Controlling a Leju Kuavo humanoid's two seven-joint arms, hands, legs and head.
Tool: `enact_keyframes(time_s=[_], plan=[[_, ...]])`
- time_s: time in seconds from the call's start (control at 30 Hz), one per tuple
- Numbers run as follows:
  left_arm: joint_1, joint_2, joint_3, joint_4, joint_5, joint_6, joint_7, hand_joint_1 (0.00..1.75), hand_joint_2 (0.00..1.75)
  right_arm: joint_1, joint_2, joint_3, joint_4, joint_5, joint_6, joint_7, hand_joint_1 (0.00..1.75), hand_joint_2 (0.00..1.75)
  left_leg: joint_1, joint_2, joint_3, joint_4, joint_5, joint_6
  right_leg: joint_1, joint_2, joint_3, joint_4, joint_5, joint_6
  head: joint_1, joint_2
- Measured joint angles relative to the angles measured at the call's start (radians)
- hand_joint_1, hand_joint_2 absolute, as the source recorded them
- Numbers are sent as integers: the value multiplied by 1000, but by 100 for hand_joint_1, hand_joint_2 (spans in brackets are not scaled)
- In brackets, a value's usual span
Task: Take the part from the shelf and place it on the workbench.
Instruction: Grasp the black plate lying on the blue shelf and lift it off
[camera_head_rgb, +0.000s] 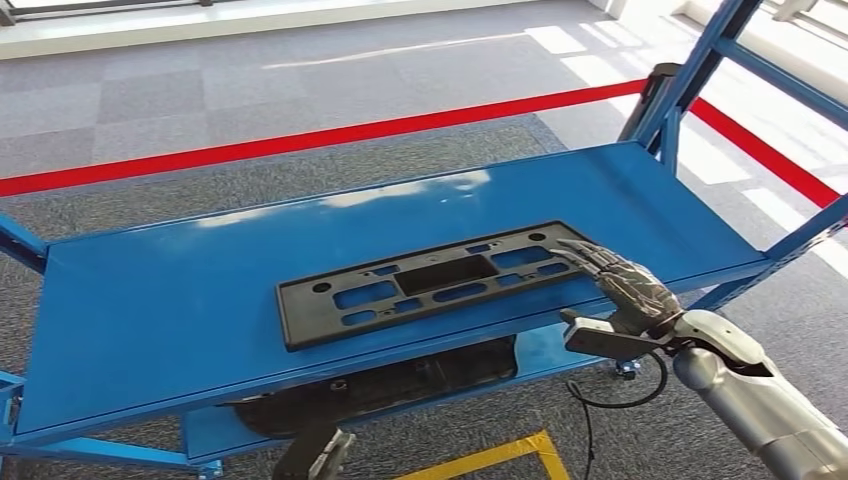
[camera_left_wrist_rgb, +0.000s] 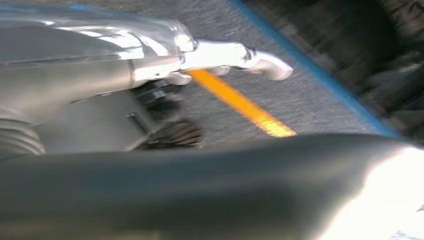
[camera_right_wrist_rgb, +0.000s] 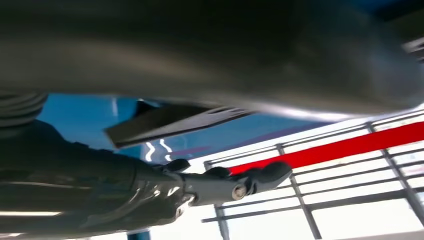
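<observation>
Two levels on the blue shelf (camera_head_rgb: 150, 300): top deck, and a lower one with a dark bulky item (camera_head_rgb: 400, 385) under the near edge. Red barrier belt above grey carpet beyond; yellow floor marking (camera_head_rgb: 500, 458) near. Part (camera_head_rgb: 435, 282): flat black rectangular plate with slotted cut-outs, lying slightly askew at mid-deck. Right hand (camera_head_rgb: 625, 285) hovers above the part's right end, fingers extended over its top. Left hand (camera_left_wrist_rgb: 235, 57) hangs low over the floor; its grip state unclear.
</observation>
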Motion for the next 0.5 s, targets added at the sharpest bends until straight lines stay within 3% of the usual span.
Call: enact_keyframes(time_s=[0.1,0.13,0.17,0.23,0.3,0.37,0.4,0.43,0.5], plan=[[3,0,0,0,0,0,0,0,0,1,-4,1,0,4,-1,0,0,0,-2,-19,11,-7,-3,5,5,5,-95,173,-68,-4,0,0],[4,-1,0,0,0,0,0,0,0,4,-5,2,0,4,-1,0,0,0,-4,-27,13,-6,-5,5,6,6,-122,207,-68,-3,0,0],[6,-1,0,0,0,0,0,0,0,6,-5,2,0,5,-1,0,0,0,-6,-36,15,-5,-8,5,7,7,-132,206,-50,-2,0,0],[7,-1,1,0,0,0,0,0,0,7,-7,2,0,5,-2,0,0,0,-7,-56,19,3,-16,1,7,24,-99,100,30,0,0,0],[5,-1,1,0,0,0,0,0,0,8,-10,3,1,5,-2,1,0,0,-7,-77,15,15,-24,-8,5,68,-58,-4,78,-4,0,0],[7,-1,1,0,0,0,0,0,0,10,-12,3,2,6,-2,1,0,0,-4,-97,6,21,-25,-17,6,87,-46,-28,78,-13,0,0],[8,-1,1,0,0,-1,0,0,0,9,-12,3,2,6,-2,1,0,0,-2,-108,3,21,-23,-20,7,76,-45,-30,78,-18,0,0],[9,-1,1,0,0,-1,0,0,0,7,-11,3,2,6,-2,1,0,0,-1,-106,2,23,-25,-25,7,64,-43,-32,79,-23,-1,0],[8,-1,1,0,0,-1,0,0,0,3,-10,3,2,7,-2,1,0,0,-3,-64,-17,63,-50,-39,3,38,-36,-36,77,-35,-1,0]])
